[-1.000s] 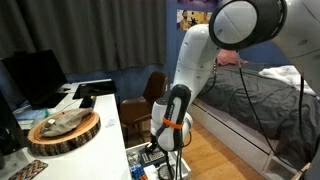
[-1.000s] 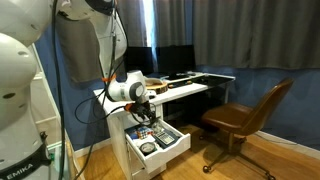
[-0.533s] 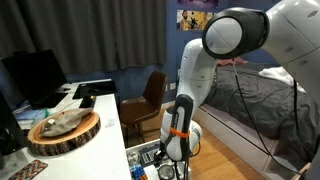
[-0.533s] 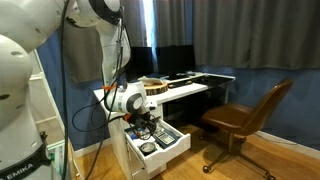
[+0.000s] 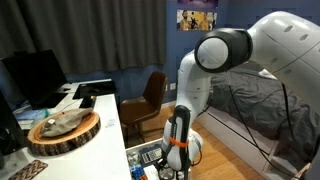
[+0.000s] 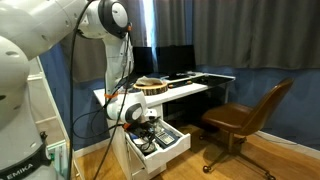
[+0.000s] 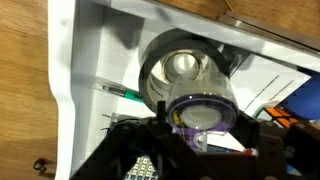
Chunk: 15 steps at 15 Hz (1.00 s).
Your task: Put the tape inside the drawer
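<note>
In the wrist view my gripper (image 7: 203, 135) is shut on the tape (image 7: 203, 105), a small clear-whitish round roll with a purple rim, held between the black fingers (image 7: 135, 150). It hangs just above the open white drawer (image 7: 65, 70), over a grey round object (image 7: 178, 65) lying inside. In both exterior views the gripper (image 5: 177, 168) (image 6: 146, 128) points down into the drawer (image 5: 143, 157) (image 6: 172, 149), which is pulled out from the white desk. The tape is too small to make out there.
The bark-edged wooden slab (image 5: 64, 132) (image 6: 152, 85) lies on the desk top. A green pen (image 7: 120, 93) and other small items lie in the drawer. A brown chair (image 6: 245, 115) stands beside the desk, and a bed (image 5: 262, 100) is behind the arm.
The arm has bent further down and the gripper has dropped lower, closer to the inside of the open drawer, still holding the tape.
</note>
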### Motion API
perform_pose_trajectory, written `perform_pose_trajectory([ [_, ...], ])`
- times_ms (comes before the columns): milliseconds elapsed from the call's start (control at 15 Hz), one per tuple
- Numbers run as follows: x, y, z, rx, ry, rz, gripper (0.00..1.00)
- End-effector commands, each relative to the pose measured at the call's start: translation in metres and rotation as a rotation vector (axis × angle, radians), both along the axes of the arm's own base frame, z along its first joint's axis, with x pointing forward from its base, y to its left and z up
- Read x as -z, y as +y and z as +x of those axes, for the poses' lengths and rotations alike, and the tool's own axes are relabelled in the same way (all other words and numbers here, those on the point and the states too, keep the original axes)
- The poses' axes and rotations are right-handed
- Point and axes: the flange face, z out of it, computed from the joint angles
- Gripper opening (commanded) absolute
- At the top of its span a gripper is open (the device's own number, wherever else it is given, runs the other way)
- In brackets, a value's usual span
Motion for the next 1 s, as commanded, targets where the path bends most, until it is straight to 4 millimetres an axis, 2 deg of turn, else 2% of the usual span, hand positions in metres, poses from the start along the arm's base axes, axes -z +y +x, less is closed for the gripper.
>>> perform_pose_trajectory([
  [0,0.013,0.001,0.014,0.008,-0.031,0.007,0.33],
  [333,0.025,0.003,0.024,0.009,-0.034,0.005,0.33],
  [533,0.027,0.004,0.024,0.003,-0.033,0.010,0.66],
  [600,0.027,0.004,0.024,0.001,-0.032,0.010,0.70],
  [667,0.027,0.004,0.024,-0.001,-0.031,0.010,0.81],
  [733,0.027,0.004,0.024,-0.002,-0.031,0.008,0.87],
  [800,0.026,0.004,0.024,-0.004,-0.031,0.010,0.88],
  [933,0.024,0.004,0.024,-0.009,-0.034,0.007,0.98],
])
